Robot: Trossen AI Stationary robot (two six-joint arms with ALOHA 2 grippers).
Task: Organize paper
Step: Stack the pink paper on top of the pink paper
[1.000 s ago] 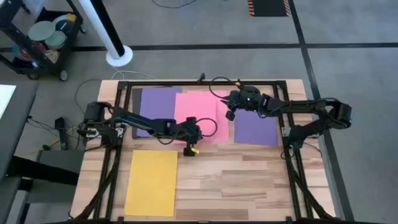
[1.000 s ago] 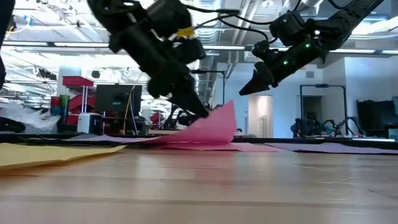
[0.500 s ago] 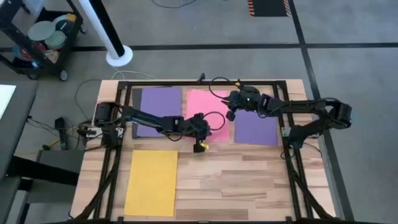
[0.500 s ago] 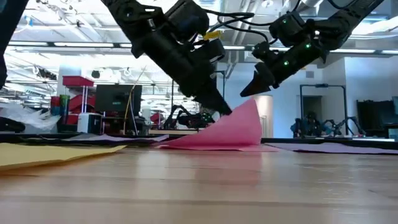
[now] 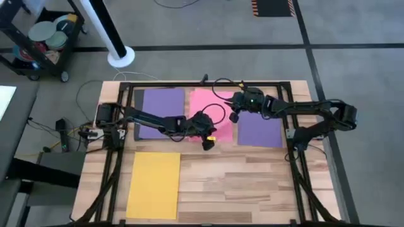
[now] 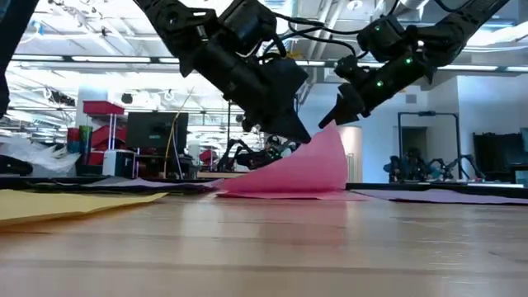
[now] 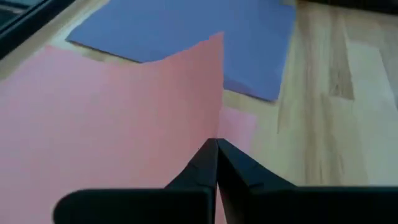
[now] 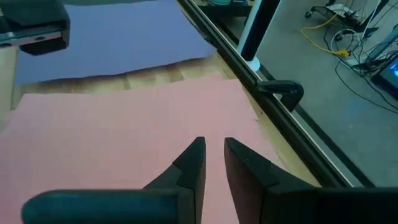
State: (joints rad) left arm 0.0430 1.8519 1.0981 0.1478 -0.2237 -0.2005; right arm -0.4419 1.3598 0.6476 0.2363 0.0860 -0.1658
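High view: purple sheets (image 5: 163,105) either side of pink sheet (image 5: 218,107).

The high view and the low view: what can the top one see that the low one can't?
Only the high view shows the two purple sheets as full rectangles, the whole yellow sheet, and both arms' reach across the table.
Only the low view shows the pink sheet lifted into a peak above the table, and the room behind.
Both show the left pincer shut on the pink sheet's edge and the right pincer hovering nearby.
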